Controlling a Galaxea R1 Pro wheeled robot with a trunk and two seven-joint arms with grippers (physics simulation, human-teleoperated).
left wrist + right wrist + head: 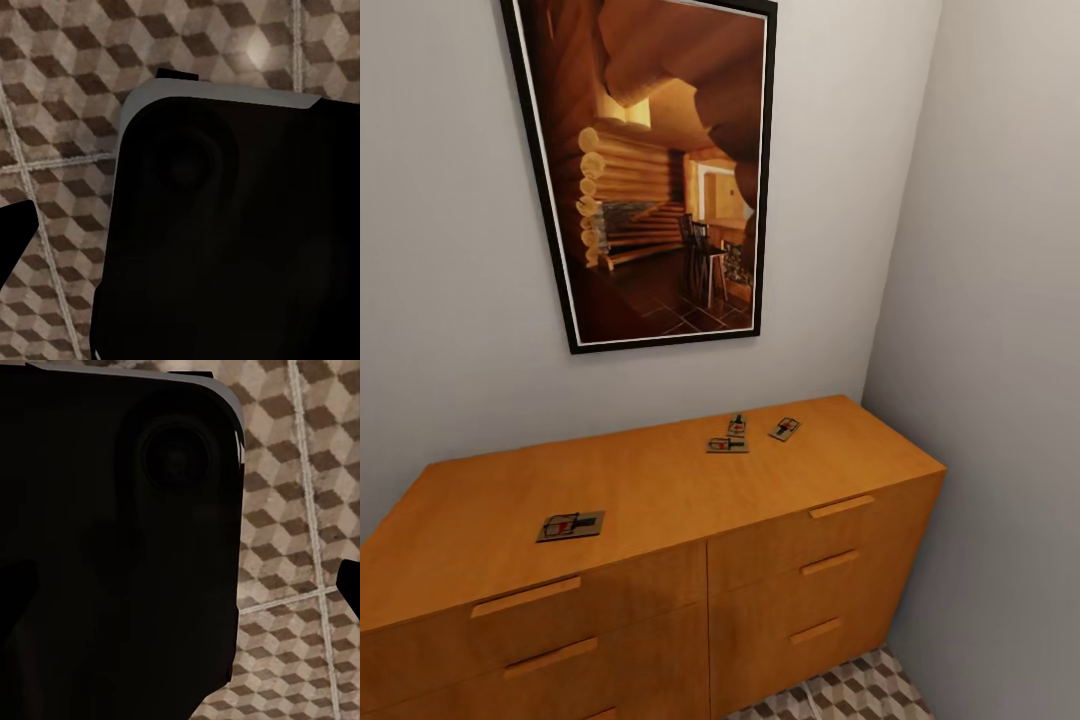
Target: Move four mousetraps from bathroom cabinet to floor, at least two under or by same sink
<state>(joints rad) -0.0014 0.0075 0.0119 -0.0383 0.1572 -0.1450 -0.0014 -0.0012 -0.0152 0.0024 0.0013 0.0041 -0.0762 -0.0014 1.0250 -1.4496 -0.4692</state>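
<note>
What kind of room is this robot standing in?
Probably a corner of a home, though nothing here says which room. A wide wooden cabinet with drawers stands against a grey wall, a framed picture of a log cabin interior hangs above it, and the floor has cube-patterned tiles.

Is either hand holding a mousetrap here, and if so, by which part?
No mousetrap is held. All four lie on the cabinet: one toward its left, three clustered to the right. The hands' own state cannot be told.
</note>
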